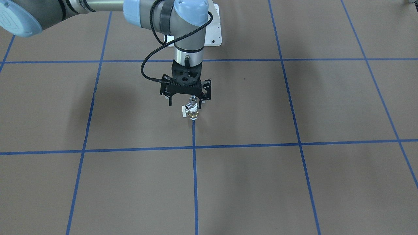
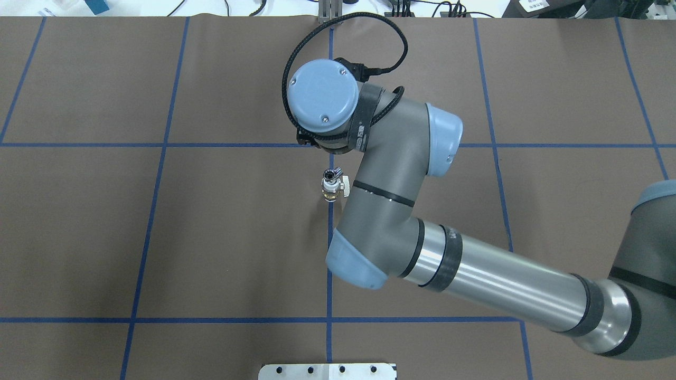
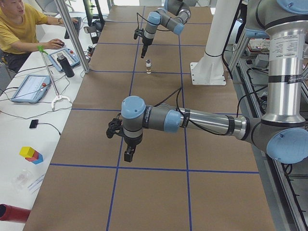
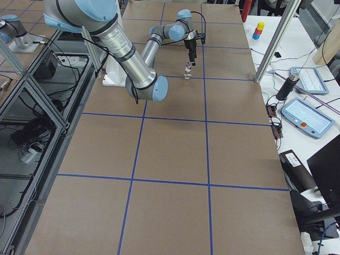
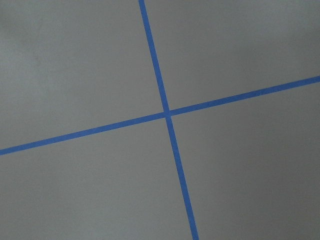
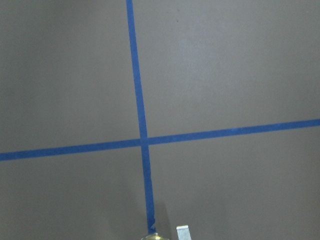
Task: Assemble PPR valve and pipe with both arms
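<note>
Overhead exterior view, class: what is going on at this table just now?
The right arm's tool hangs open just above the PPR valve and is not touching it. The valve stands upright on the brown table, on a blue tape line, with the chrome pipe sitting on its top end. The left arm's tool is further along, over bare table. Nothing shows in it, and it is open.

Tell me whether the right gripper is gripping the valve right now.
No, the right gripper hangs open above the valve, which stands free on the table.
</note>
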`<move>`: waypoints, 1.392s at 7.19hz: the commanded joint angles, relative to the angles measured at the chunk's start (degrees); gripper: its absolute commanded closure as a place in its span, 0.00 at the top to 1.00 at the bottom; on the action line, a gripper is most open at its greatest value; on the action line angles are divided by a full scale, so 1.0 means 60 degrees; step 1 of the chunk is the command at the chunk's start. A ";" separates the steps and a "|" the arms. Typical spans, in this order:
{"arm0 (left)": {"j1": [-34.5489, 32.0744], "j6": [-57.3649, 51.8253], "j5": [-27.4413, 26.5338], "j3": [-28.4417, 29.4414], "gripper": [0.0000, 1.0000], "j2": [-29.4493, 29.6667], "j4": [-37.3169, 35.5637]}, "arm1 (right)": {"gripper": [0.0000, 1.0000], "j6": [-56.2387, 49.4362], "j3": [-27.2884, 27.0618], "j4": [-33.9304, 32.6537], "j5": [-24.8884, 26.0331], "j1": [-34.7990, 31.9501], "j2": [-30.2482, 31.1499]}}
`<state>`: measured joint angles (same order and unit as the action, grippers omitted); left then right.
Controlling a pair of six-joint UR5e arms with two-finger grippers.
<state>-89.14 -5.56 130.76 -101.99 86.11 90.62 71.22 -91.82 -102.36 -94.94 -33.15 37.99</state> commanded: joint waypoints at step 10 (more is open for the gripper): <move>-0.0290 -0.0039 -0.0070 -0.0591 1.00 -0.1092 -0.0060 | 0.99 -1.2380 -0.0957 0.1583 -0.5241 -0.8109 0.7268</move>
<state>-90.72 -5.46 130.47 -103.77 80.80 90.27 0.40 -97.97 -97.61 -125.79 -78.34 75.00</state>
